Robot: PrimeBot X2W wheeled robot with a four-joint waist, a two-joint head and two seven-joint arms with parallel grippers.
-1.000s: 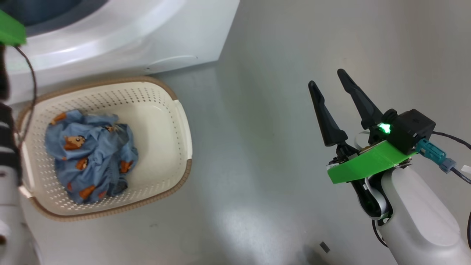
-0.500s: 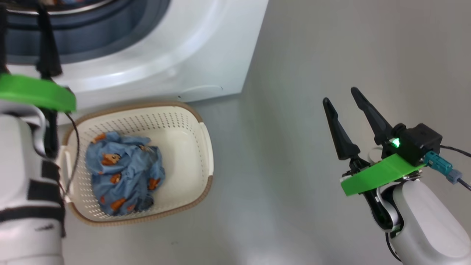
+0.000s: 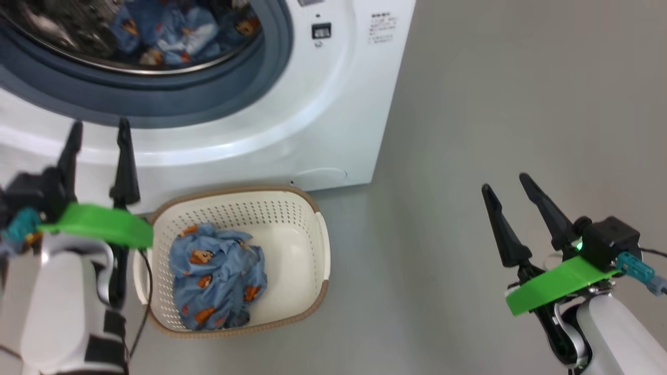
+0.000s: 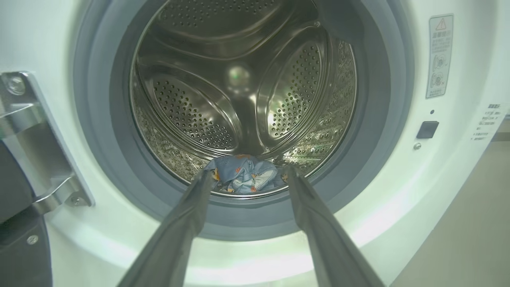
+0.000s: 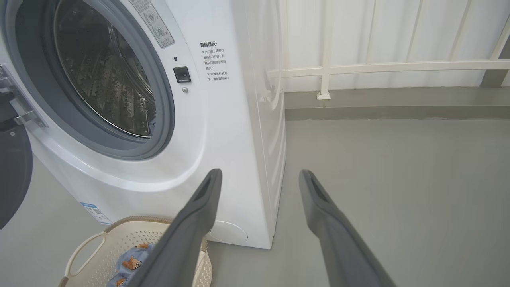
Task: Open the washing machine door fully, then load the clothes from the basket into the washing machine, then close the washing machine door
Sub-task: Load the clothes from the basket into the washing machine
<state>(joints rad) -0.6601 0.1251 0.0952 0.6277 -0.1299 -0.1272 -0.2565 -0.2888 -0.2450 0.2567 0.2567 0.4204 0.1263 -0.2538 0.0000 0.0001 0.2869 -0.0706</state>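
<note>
Left claw (image 3: 101, 125) agape, clothes (image 3: 216, 276) in basket (image 3: 324, 245) — and washing machine (image 3: 323, 120)

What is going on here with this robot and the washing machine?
The robot is loading laundry. The washing machine has its door open, and some bear-print clothes already lie in the drum. A blue bundle lies in the basket on the floor. Both grippers are open and empty: the left gripper points at the drum, the right gripper hangs over bare floor.

place: laundry area | cues: washing machine (image 5: 223, 131), laundry basket (image 3: 297, 245), grey floor (image 3: 469, 114)
</note>
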